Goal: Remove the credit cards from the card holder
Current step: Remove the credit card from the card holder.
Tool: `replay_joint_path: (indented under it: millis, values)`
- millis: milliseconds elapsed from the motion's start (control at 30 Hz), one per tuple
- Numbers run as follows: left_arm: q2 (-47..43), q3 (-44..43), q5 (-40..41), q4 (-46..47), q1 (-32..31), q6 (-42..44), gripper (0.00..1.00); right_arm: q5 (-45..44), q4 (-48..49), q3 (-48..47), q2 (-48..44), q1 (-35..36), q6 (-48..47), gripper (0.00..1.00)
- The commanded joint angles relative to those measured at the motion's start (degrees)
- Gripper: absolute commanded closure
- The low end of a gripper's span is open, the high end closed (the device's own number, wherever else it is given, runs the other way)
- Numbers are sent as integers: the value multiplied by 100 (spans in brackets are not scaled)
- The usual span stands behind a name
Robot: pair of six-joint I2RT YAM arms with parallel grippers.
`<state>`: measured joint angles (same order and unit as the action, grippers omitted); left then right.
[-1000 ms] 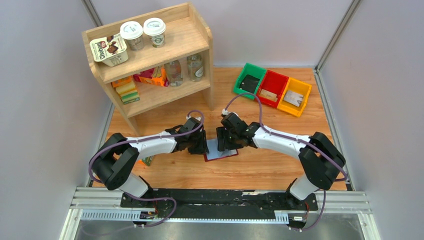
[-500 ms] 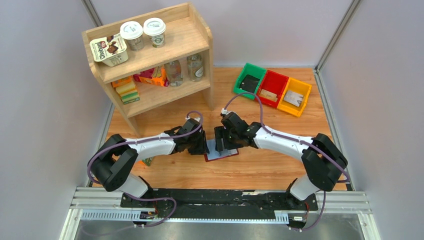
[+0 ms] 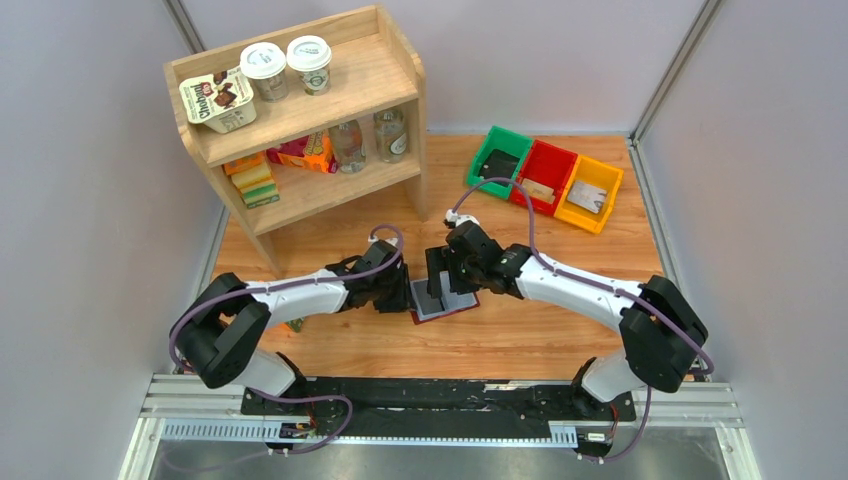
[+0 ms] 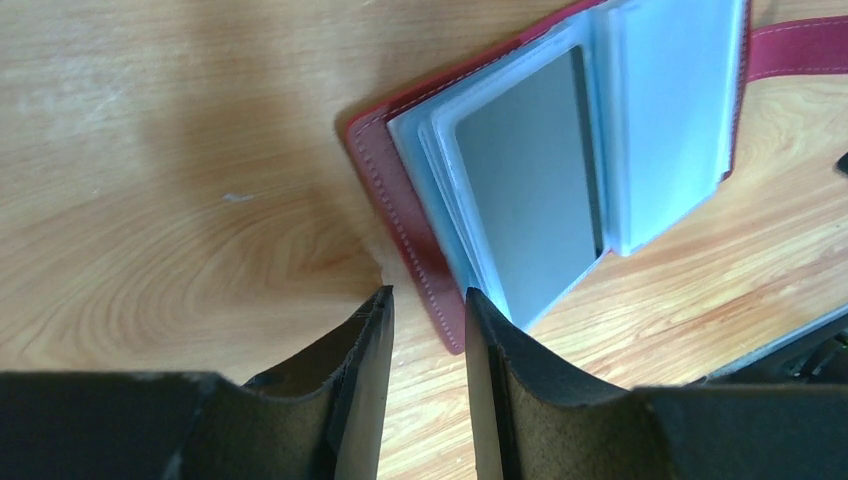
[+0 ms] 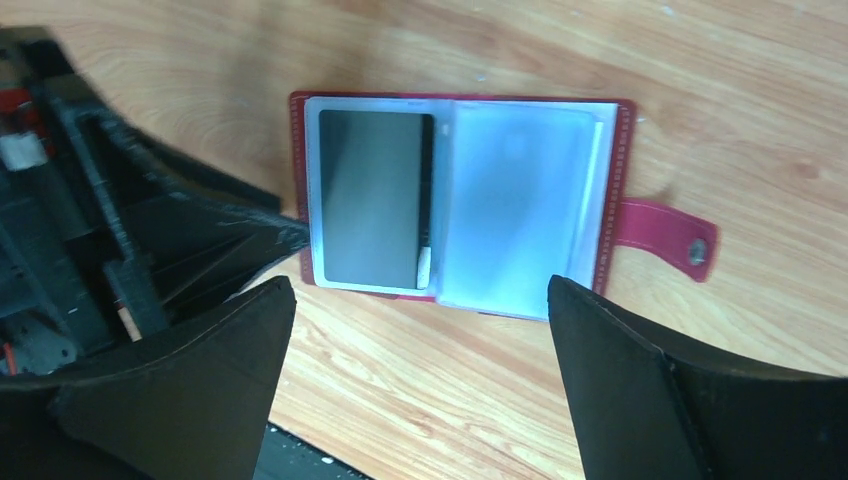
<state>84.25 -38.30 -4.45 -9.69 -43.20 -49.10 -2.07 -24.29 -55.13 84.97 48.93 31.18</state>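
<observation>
1. The card holder [image 3: 443,305] is lying open on the counter [image 3: 520,330], just ahead of the left hand [image 4: 428,300].
2. The right hand [image 5: 420,290] is hanging above it.
3. A card [image 5: 372,198] is sitting in the half nearest the left hand.
4. The snap tab [image 5: 668,235] is pointing away from that hand.

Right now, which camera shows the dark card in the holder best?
Right wrist: the dark card lies whole and unobstructed in the open card holder. Left wrist shows it skewed and greyed by glare. From above it is tiny, partly under the right claw.
</observation>
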Motion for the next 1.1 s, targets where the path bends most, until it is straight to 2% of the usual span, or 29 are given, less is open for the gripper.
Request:
replay_joint_path:
  millis: [0,167,300,433,600,833,1067]
  values:
    - [-434,165,295,-445,-31,-47,59,-628,-198,-129,-174,-146,2,2]
    - [-874,174,427,-806,-39,-12,59,-76,266,20,-182,-208,-156,15]
    - [-1112,96,419,-596,-39,-21,59,828,934,239,-112,-331,-112,34]
    - [-771,-133,155,-130,-39,32,59,1585,1733,556,89,-612,19,51]
    - [-234,-327,-100,301,57,68,59,2526,2779,890,476,-955,397,59]
    - [284,-327,-91,328,119,24,62,2931,3474,1311,995,-1262,705,59]
    - [531,-152,-126,310,119,-179,73,3440,4186,1699,1372,-1535,934,60]
